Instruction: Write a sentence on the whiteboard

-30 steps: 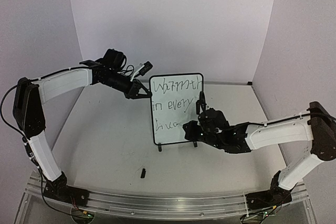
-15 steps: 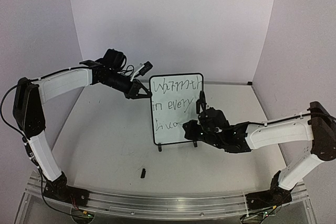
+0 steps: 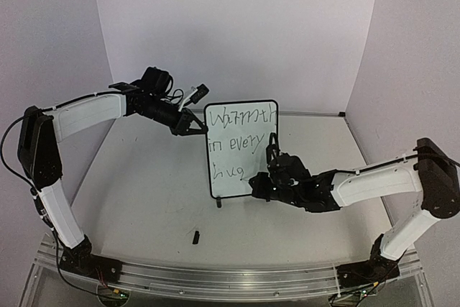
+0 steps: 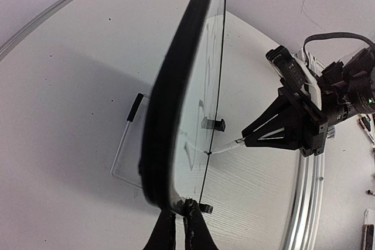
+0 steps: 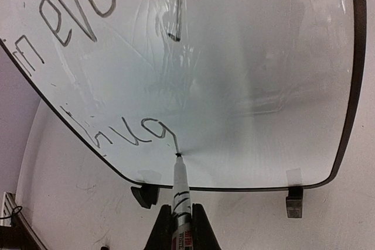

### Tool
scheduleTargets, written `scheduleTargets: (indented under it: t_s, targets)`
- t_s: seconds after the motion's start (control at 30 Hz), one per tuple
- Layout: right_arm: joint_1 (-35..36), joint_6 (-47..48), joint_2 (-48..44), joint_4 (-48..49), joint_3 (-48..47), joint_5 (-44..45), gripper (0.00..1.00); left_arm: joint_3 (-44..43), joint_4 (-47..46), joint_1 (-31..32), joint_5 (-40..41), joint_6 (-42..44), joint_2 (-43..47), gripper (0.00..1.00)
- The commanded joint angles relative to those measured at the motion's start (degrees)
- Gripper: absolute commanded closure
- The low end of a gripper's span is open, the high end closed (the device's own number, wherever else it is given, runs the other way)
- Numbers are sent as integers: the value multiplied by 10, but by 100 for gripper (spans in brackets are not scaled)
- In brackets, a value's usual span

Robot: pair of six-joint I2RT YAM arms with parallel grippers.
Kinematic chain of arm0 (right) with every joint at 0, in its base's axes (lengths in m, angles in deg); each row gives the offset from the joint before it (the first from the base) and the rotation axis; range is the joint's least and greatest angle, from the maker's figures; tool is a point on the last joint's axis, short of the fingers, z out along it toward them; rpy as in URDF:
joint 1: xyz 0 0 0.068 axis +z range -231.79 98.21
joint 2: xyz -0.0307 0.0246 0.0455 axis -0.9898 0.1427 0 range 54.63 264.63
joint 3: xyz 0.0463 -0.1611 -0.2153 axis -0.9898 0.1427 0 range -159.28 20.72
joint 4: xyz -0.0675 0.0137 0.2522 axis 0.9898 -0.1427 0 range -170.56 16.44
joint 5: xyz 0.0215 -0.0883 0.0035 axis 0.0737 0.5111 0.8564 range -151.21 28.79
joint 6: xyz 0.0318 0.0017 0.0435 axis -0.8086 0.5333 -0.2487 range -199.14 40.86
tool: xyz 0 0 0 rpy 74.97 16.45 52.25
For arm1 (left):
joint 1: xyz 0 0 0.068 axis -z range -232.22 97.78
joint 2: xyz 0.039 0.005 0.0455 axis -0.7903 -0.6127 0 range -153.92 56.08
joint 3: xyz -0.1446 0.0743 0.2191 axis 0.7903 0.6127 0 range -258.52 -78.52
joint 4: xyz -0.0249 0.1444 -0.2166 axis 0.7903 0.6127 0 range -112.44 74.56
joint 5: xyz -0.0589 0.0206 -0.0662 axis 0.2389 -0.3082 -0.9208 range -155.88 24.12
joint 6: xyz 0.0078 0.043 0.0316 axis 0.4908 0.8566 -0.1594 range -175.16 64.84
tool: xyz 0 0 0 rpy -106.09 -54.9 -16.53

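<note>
The whiteboard (image 3: 231,186) stands upright on two black feet at mid-table. The sentence (image 3: 238,144) runs in three lines: "Warmth", "in every", "hug". My left gripper (image 3: 195,129) is shut on the board's left edge; in the left wrist view its fingers (image 4: 167,233) pinch the black frame (image 4: 170,98). My right gripper (image 3: 267,177) is in front of the board's lower right, shut on a white marker (image 5: 180,191). The marker's tip touches the board at the tail of the "g" in "hug" (image 5: 126,136). The right gripper (image 4: 293,127) also shows in the left wrist view.
A small black cap (image 3: 195,236) lies on the table in front of the board. The board's black feet (image 5: 145,194) rest on the white tabletop. A metal rail (image 3: 215,278) runs along the near edge. Walls close in behind and at both sides.
</note>
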State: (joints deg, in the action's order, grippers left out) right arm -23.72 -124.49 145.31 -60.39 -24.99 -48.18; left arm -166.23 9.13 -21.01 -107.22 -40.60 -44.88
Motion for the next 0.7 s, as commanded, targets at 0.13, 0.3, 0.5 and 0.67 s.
scheduleTargets:
  t_s: [0.13,0.3,0.5,0.67]
  targets:
    - [-2,-12,31,21,-4,8,100,5,14,4,22,26,17,100]
    - [-1,-1,31,50,-9,-5,100,5,14,4,22,26,16,100]
    - [0,0,-18,116,36,-23,100,6,14,4,22,26,18,100]
    - [0,-3,-80,135,81,-3,100,6,14,4,20,25,18,100]
